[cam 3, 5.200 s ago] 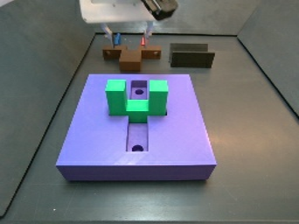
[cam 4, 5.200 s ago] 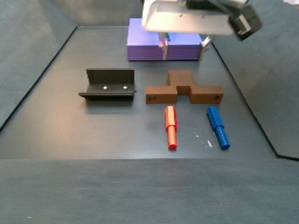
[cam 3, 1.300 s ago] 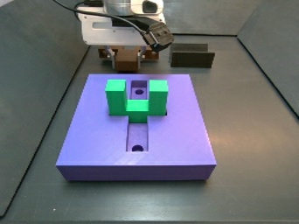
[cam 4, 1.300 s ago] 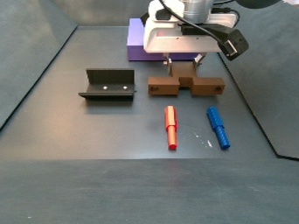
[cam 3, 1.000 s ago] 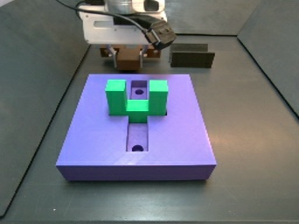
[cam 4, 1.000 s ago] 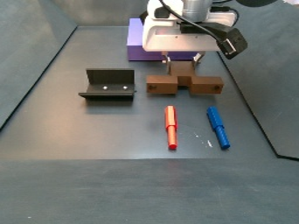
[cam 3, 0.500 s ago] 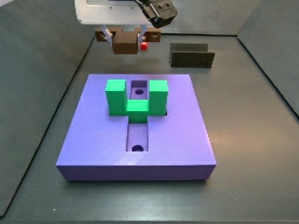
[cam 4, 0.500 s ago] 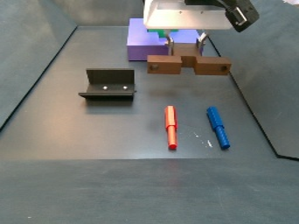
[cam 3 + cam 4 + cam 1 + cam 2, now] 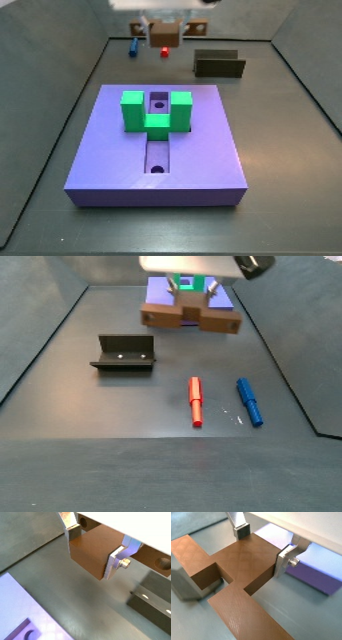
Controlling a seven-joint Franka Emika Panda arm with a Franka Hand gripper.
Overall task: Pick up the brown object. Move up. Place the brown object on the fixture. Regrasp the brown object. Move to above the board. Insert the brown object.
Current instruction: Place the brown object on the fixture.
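My gripper [image 9: 95, 546] is shut on the stem of the brown object [image 9: 92, 553], a wood-coloured T-shaped block. It holds the block well above the floor in both side views [image 9: 191, 319] [image 9: 162, 31]. The block's arms fill a wrist view [image 9: 234, 572], with a silver finger [image 9: 286, 558] pressed on its side. The fixture [image 9: 124, 353] stands on the floor apart from the block, and shows as a dark trough block [image 9: 219, 63]. The purple board [image 9: 160, 150] carries a green U-shaped block [image 9: 156, 110] over its slot.
A red pen [image 9: 195, 401] and a blue pen [image 9: 249, 401] lie on the floor below and in front of the held block. Grey walls enclose the floor. The board [image 9: 156, 296] lies behind the gripper in that side view.
The gripper closed on the brown object on the floor, then rose with it. The block now hangs high above the pens; the pens, fixture and board have not moved.
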